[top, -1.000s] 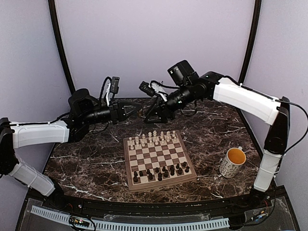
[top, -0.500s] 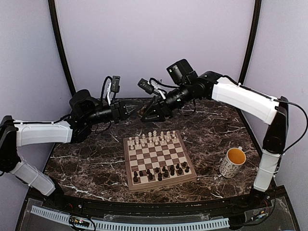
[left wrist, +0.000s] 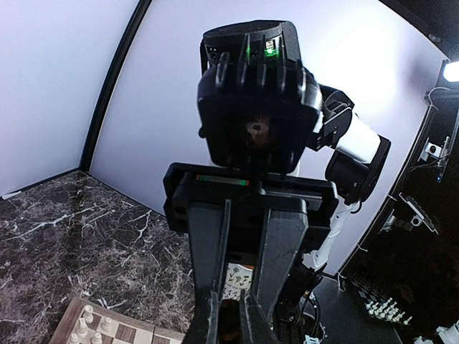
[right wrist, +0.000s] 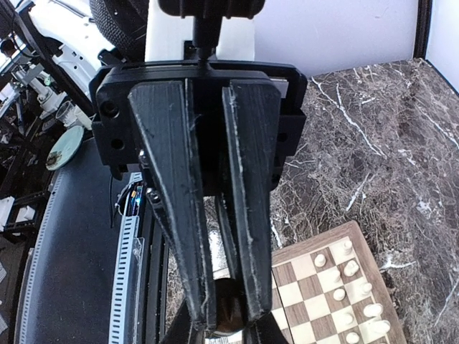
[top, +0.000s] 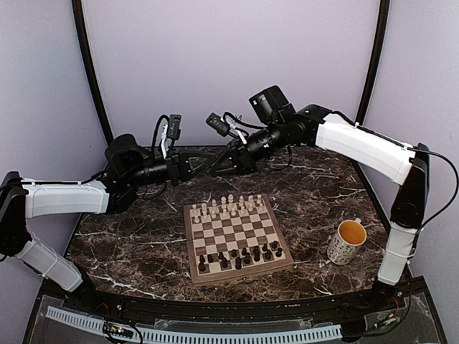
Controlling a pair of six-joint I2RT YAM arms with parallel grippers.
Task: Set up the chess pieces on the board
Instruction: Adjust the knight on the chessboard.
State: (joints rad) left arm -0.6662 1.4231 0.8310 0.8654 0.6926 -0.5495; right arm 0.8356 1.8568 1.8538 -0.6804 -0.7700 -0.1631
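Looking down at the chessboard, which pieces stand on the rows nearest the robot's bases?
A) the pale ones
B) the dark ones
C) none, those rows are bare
B: the dark pieces stand on the near rows of the board, while the pale pieces stand along the far side.

The board (top: pixel 233 233) is checkered in light and dark brown, framed by a plain mid-brown wood border. The pale chess pieces (top: pixel 228 207) are cream; the dark chess pieces (top: pixel 240 256) are dark brown to black. The worktop (top: pixel 129 244) is blackish-brown marble, veined with thin white lines. The mug (top: pixel 343 251) is cream with fine dark speckles, its inside orange-yellow. The left arm (top: pixel 61 198) and right arm (top: pixel 362 147) wear white shells over black joints. The left pincer (top: pixel 199 165) and right pincer (top: pixel 219 166) are matt black. The walls (top: pixel 229 64) are pale lilac, crossed by black poles (top: pixel 90 72).
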